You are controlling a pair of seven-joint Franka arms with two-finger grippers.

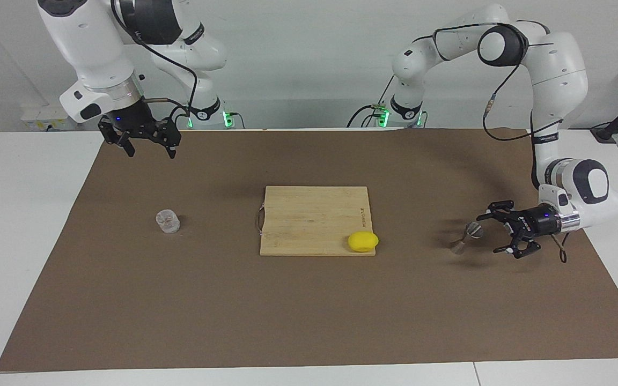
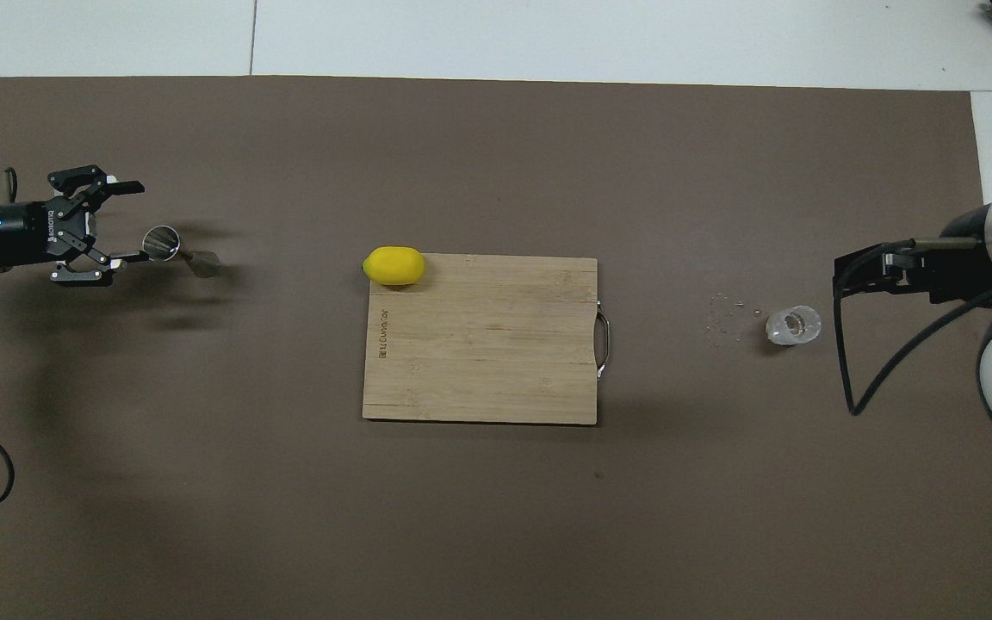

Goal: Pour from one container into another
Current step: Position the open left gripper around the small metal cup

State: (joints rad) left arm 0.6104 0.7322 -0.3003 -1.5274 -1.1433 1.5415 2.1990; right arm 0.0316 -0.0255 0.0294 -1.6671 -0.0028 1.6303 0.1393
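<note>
Two arms at a brown mat [image 1: 309, 311], pour not yet begun. Left gripper [image 1: 494, 234], fingers apart and lying level well above the mat, sits just beside the steel jigger [image 1: 466, 237], which stands at the left arm's end of the table; no contact is evident. Right gripper [image 1: 147, 143], likewise spread, hangs in the air over the mat at the right arm's end and waits. Clear glass cup [image 1: 168, 221] stands upright on the mat at that end, untouched. Between cup and jigger lies a wooden cutting board [image 1: 309, 214] with a lemon [image 1: 363, 241] at its corner. Step in hand, by judgement: grasping the jigger. To do it well, centre the narrow waist between the fingers before closing, advance slowly so neither fingertip nudges the light, top-heavy jigger over, and keep it upright
</note>
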